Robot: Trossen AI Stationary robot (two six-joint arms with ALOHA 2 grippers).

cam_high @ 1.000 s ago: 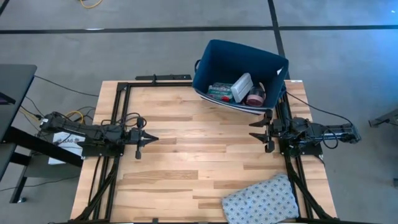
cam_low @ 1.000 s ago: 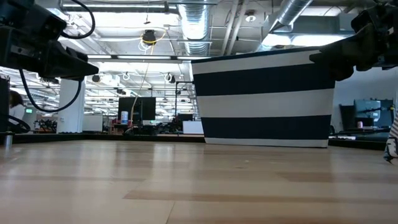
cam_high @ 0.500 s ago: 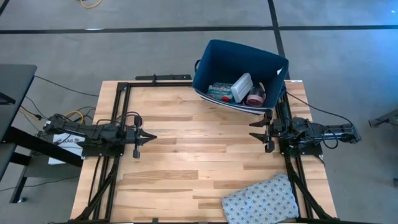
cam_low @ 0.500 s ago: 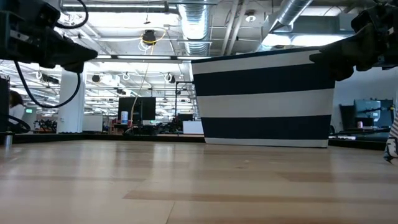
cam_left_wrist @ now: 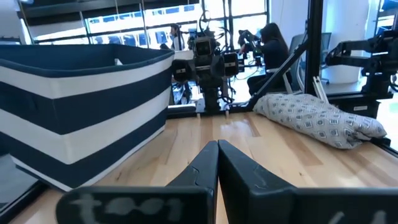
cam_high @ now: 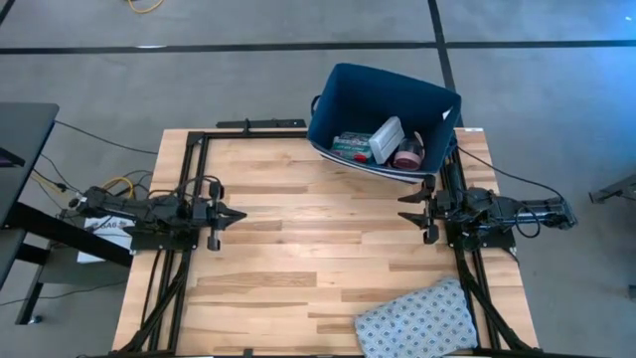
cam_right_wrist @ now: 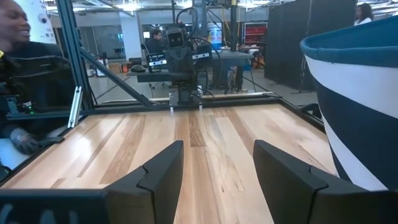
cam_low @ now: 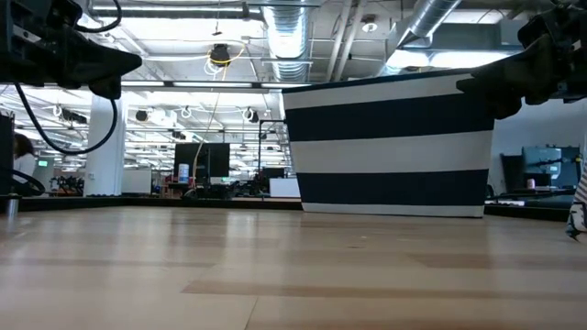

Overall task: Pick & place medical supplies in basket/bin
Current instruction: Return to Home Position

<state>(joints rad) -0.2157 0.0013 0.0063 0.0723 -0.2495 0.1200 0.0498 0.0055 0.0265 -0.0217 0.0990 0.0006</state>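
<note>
As the pill organiser [cam_high: 387,139] and pink roll [cam_high: 406,157] lie inside the navy bin [cam_high: 343,94] at the far right of the table [cam_high: 318,249], we judge homing is in hand. The left gripper [cam_high: 238,215] is pinched together at left, and the right gripper [cam_high: 401,207] is part open near the bin. Next, both simply park.

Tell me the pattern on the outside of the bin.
Broad horizontal stripes, dark navy and white, run around the bin. The low view shows them best.
</note>
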